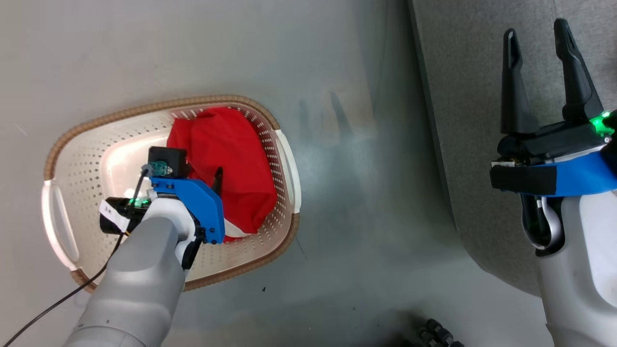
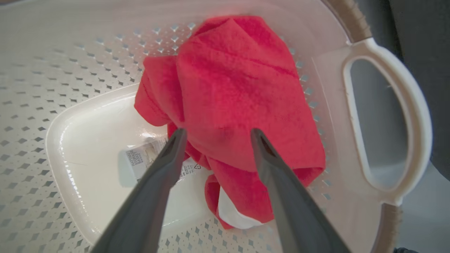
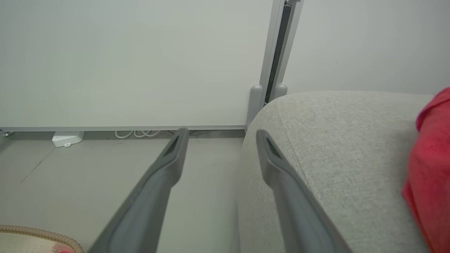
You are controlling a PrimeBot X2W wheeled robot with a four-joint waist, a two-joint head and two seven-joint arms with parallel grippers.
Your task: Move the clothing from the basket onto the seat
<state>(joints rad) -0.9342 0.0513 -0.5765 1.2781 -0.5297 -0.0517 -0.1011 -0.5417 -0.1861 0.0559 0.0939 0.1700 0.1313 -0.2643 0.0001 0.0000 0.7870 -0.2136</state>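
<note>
The basket (image 1: 77, 159) stands on the floor at the left, cream with a brown rim. Red clothing (image 1: 226, 159) is bunched in its right half. My left gripper (image 1: 214, 183) reaches down into the basket, most of it hidden under the wrist. In the left wrist view the left gripper (image 2: 218, 133) is open, its fingertips on either side of a fold of the red clothing (image 2: 239, 91), whose white trim (image 2: 235, 214) shows below. My right gripper (image 1: 536, 33) is open and empty over the grey seat (image 1: 462, 120). Another piece of red clothing (image 3: 429, 168) lies on the seat (image 3: 334, 140).
A printed label (image 2: 140, 158) lies on the basket floor (image 2: 91, 140). The basket handle (image 2: 415, 116) faces the seat. A strip of bare floor (image 1: 366, 193) separates basket and seat. A wall (image 3: 140, 63), a post (image 3: 274, 70), white cables (image 3: 137, 133) and a small white box (image 3: 66, 138) lie beyond.
</note>
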